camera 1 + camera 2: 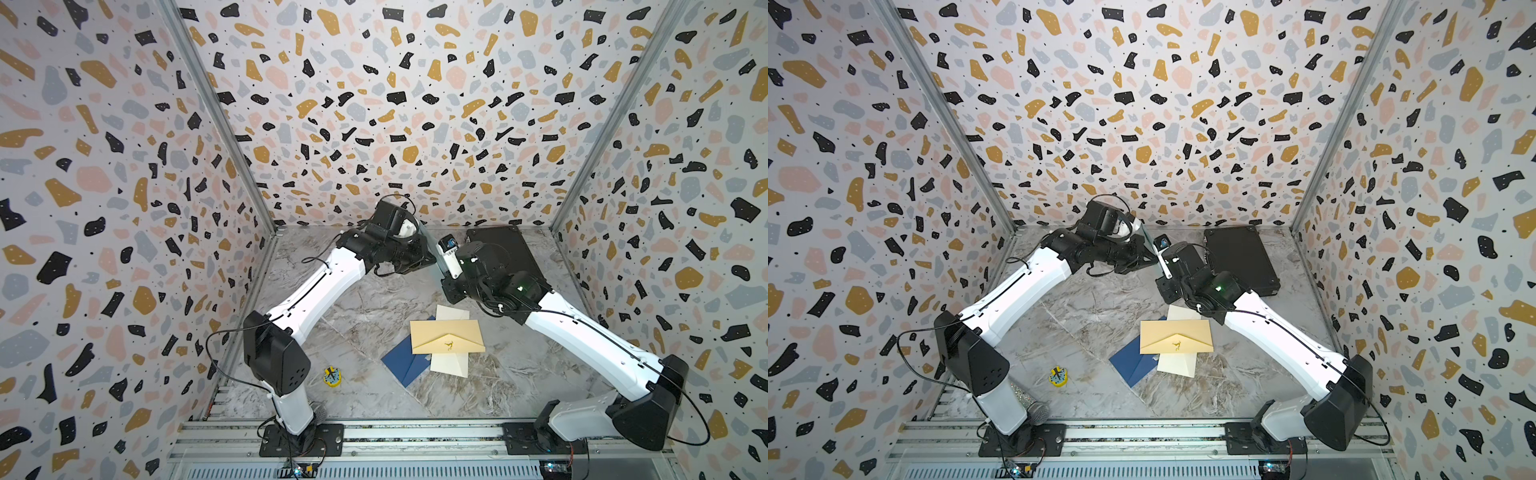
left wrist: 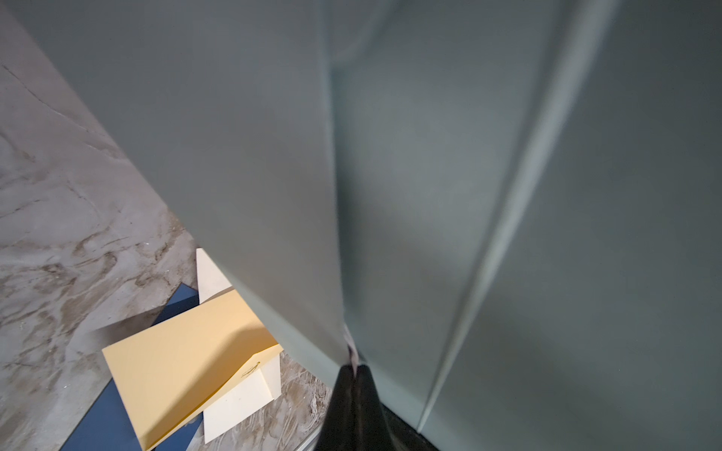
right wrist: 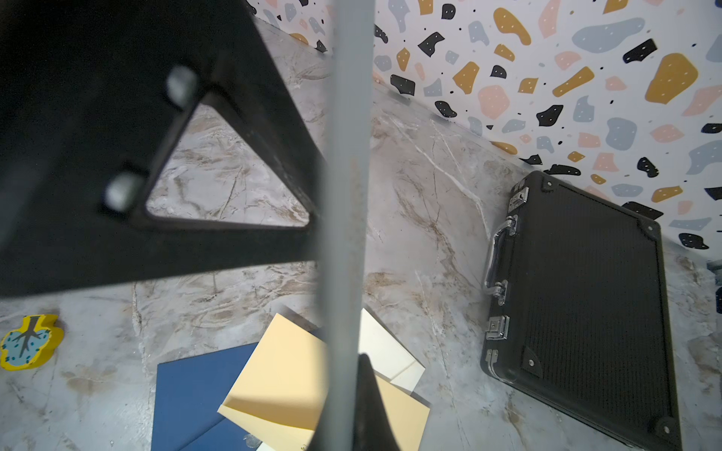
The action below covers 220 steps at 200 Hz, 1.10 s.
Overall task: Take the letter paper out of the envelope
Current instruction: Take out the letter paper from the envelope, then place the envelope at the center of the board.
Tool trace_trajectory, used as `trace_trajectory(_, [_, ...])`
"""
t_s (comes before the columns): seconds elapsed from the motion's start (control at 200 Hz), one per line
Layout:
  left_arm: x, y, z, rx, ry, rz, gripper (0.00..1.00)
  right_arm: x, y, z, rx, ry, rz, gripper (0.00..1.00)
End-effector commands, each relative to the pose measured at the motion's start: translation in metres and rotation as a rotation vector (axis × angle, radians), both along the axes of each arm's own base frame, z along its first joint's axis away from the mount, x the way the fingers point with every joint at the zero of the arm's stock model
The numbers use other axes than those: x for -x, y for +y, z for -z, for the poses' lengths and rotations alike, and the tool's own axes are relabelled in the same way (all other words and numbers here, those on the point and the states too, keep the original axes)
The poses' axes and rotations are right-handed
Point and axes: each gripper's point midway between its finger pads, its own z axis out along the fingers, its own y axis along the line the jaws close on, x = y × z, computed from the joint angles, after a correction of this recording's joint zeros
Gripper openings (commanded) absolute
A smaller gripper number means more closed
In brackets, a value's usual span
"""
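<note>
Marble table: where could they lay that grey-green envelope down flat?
The widest bare marble lies between the envelope pile and the left arm. A smaller patch sits between the pile and the yellow toy. The back is crowded: the black case, plus left gripper and right gripper shut on the grey-green envelope.

Envelopes, four: grey-green envelope point(image 2: 234, 156) up in the air toward 12 o'clock, and yellow envelope point(image 1: 446, 334), blue envelope point(image 1: 401, 361) and cream envelope point(image 1: 449, 363) overlapping in one pile near the centre of the table point(image 1: 365, 299). Black case point(image 1: 503, 249), one, at 1 o'clock; yellow toy point(image 1: 331, 377), one, at 8 o'clock; microphone point(image 1: 1037, 413), one, at 7 o'clock. Robot arms, two: left arm point(image 1: 316, 286), right arm point(image 1: 582, 336).
</note>
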Motion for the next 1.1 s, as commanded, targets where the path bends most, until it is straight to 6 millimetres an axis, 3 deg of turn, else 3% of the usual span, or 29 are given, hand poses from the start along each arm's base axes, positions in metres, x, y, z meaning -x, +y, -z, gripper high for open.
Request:
trace_trajectory(0.0, [0.000, 0.002, -0.018, 0.016, -0.055, -0.011, 0.00, -0.001, 0.001, -0.014, -0.012, -0.022, 0.010, 0.00])
trace_trajectory(0.35, [0.003, 0.000, -0.037, 0.064, -0.033, -0.015, 0.00, -0.010, -0.017, 0.024, 0.033, 0.107, 0.087, 0.00])
trace_trajectory(0.641, [-0.004, 0.011, -0.045, 0.083, -0.059, -0.042, 0.00, -0.016, -0.039, 0.032, -0.075, 0.228, 0.202, 0.00])
trace_trajectory(0.751, [-0.012, 0.022, -0.047, 0.100, -0.060, -0.057, 0.00, -0.017, -0.065, 0.033, -0.125, 0.296, 0.347, 0.00])
trace_trajectory(0.871, [-0.014, 0.028, -0.039, 0.115, -0.048, -0.054, 0.00, -0.005, -0.092, 0.041, -0.188, 0.389, 0.501, 0.00])
trace_trajectory(1.096, [-0.003, 0.023, -0.013, 0.158, 0.003, -0.010, 0.00, 0.034, -0.160, 0.086, -0.183, 0.551, 0.749, 0.00])
